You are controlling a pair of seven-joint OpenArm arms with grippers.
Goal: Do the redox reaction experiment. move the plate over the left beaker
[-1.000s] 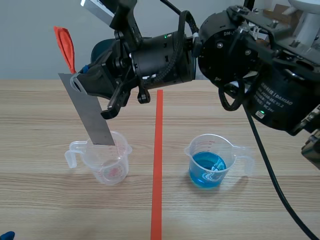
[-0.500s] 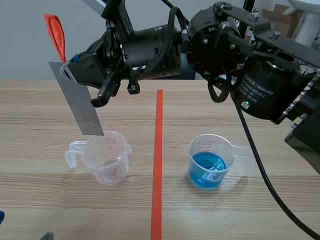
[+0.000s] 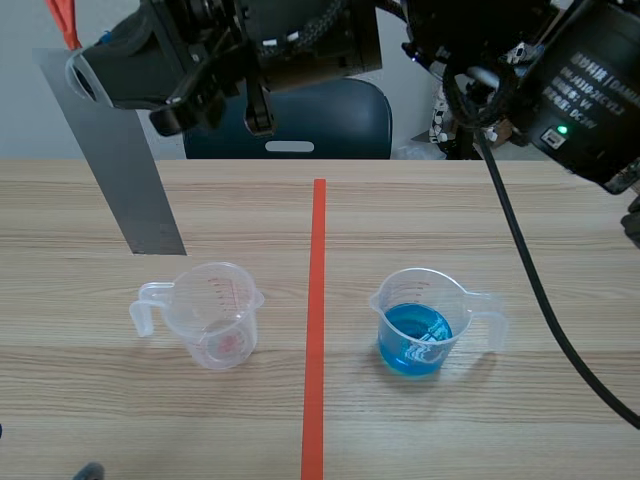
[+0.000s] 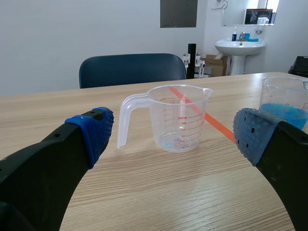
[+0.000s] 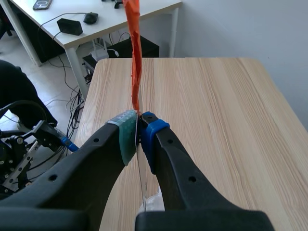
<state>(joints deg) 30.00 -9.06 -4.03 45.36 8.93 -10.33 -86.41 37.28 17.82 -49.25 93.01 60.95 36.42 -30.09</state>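
Scene view: wood desk [image 3: 520, 220], orange-red tape line [image 3: 317, 300] down the middle, blue chair [image 3: 300, 125] behind. Right arm enters upper right and stretches across the top of the frame to upper left. Right claw [image 3: 85, 75] is clamped on the top end of the grey plate [image 3: 120, 160]. Plate hangs tilted, lower end just up-left of the left beaker [image 3: 205, 315] in frame, not touching. Beaker sits lower left of the tape; right beaker [image 3: 420, 325] w/ blue liquid sits opposite.

Left wrist view: desk, chair, sink [image 4: 239, 47] in bkgd. Left claw [image 4: 174, 131] is spread wide, held low and level, nothing in it. Left beaker stands ahead between the fingers.

Right wrist view: desk below, claw roughly level. Pads pinch the plate, seen edge-on as a thin line. Orange ribbon [image 5: 134, 57] rises from the pads.
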